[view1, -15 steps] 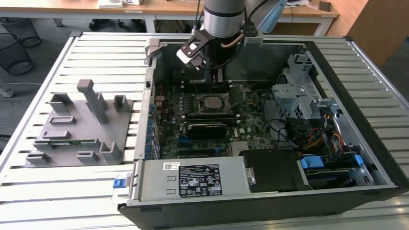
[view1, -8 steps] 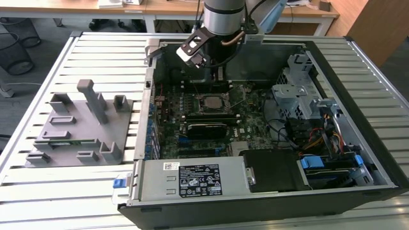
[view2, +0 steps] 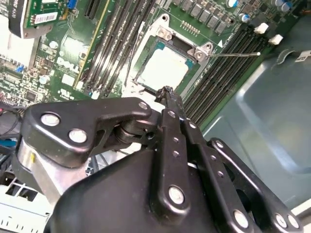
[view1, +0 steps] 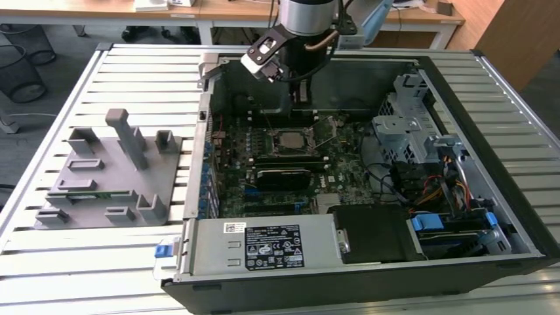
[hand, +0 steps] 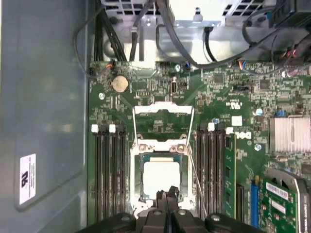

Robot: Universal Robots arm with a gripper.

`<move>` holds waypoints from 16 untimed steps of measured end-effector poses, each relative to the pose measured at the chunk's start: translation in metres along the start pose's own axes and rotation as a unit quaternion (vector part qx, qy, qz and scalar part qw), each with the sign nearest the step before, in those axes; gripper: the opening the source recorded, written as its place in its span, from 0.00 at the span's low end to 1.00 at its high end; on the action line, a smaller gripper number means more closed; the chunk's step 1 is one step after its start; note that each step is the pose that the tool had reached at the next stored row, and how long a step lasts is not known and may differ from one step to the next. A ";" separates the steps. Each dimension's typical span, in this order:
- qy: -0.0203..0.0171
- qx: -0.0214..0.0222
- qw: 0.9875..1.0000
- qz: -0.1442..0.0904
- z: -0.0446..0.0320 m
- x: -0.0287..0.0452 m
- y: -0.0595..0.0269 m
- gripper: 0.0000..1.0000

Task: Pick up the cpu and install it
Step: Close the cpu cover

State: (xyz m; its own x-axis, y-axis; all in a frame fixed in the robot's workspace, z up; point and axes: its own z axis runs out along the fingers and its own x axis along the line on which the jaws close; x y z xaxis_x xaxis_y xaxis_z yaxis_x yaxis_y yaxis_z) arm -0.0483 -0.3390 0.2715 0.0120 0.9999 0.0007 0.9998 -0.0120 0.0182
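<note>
Closest to the lens in both wrist views are the black jaws, their 2 fingers (hand: 162,200) pressed flat together with only a thin seam between them and nothing visible in the grip. In the second wrist view the joined fingertips (view2: 168,93) end over one edge of the cpu (view2: 165,68); I cannot tell whether they touch it.

The cpu (hand: 159,177) lies flat in the socket (hand: 137,182), silver top up. The socket's metal load plate (hand: 163,109) is swung open, and its thin lever (hand: 195,177) stands free at a slant beside the socket. Banks of dark memory slots (hand: 109,174) run along 2 opposite sides of the socket, and 1 long green memory stick (hand: 230,170) is seated just past one bank.

In the exterior view the arm (view1: 306,16) reaches down into the open computer case (view1: 516,151), which lies on its side on the slatted bench (view1: 131,65). The cpu (view1: 287,139) shows there near the middle of the green motherboard (view1: 341,164). A grey fixture tray (view1: 96,177) rests on the bench at the exterior view's left, apart from the case.
</note>
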 end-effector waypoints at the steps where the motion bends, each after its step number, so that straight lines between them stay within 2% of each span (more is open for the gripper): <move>1: 0.000 0.000 1.000 0.000 0.0000 -0.0014 0.0005 0.11; 5: 0.000 0.000 1.000 0.000 0.0000 -0.0081 0.0054 0.11; 13: 0.000 0.002 1.000 0.000 0.0012 -0.0081 0.0417 0.11; 16: 0.000 0.003 1.000 0.000 0.0018 -0.0080 0.0463 0.11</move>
State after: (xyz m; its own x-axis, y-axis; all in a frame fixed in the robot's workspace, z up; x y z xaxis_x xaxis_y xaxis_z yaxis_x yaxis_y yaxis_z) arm -0.0021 -0.3476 0.2705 0.0120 0.9999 0.0002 0.9998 -0.0120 0.0130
